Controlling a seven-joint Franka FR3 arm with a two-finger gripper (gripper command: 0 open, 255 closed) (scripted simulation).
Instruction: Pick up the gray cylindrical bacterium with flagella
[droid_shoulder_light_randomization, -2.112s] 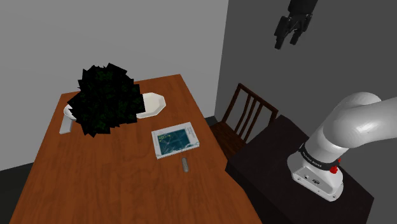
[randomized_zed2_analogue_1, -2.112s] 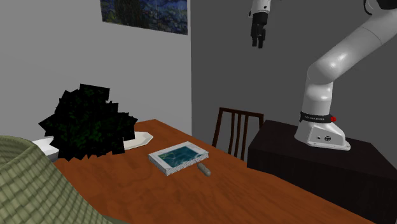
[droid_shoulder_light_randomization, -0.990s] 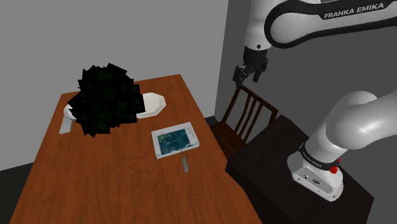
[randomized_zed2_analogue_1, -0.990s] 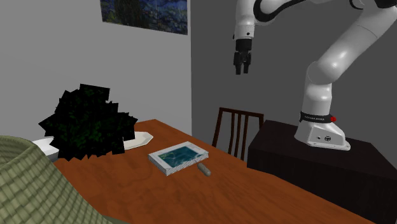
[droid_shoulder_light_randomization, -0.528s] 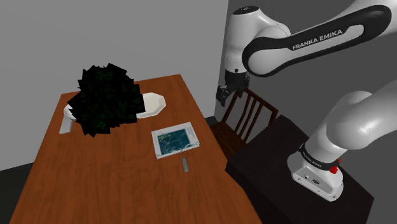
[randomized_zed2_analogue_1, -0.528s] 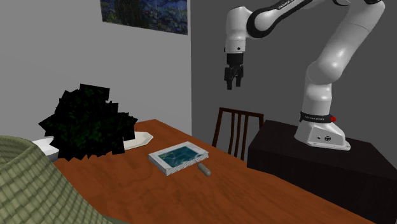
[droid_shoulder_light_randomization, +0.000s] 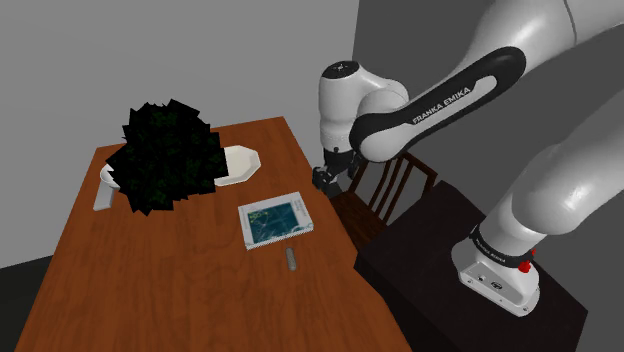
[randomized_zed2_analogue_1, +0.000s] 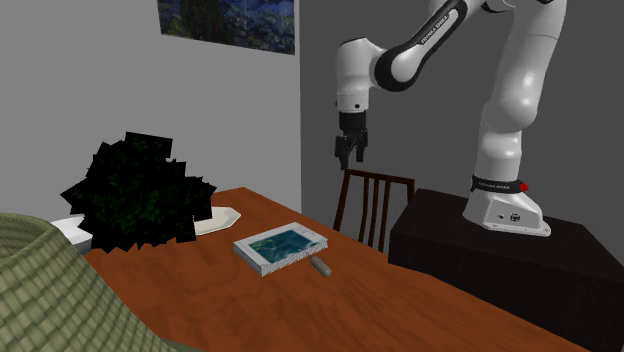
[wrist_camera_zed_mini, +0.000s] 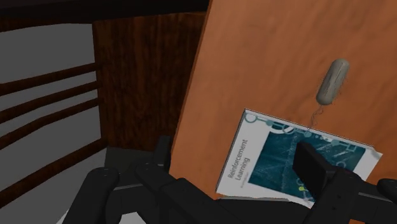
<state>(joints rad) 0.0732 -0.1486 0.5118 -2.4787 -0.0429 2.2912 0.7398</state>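
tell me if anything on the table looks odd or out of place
The plant at the table's far end renders as a jagged, near-black mass, hiding part of a white dish. The book and grey bacterium lie flat, nothing spilled.

Brown wooden table (droid_shoulder_light_randomization: 200, 290), long, grain showing. At the far end sits a dark leafy clump (droid_shoulder_light_randomization: 165, 155) (nearly black, spiky outline). A white dish (droid_shoulder_light_randomization: 240, 164) pokes out from one side of it and another white piece (droid_shoulder_light_randomization: 104, 185) from the other. Mid-table lies a flat book (droid_shoulder_light_randomization: 274, 220) with a blue-green cover and white border. Just beside the book, a small gray capsule-shaped bacterium (droid_shoulder_light_randomization: 291, 259) lies on bare wood, a thin thread trailing toward the book.
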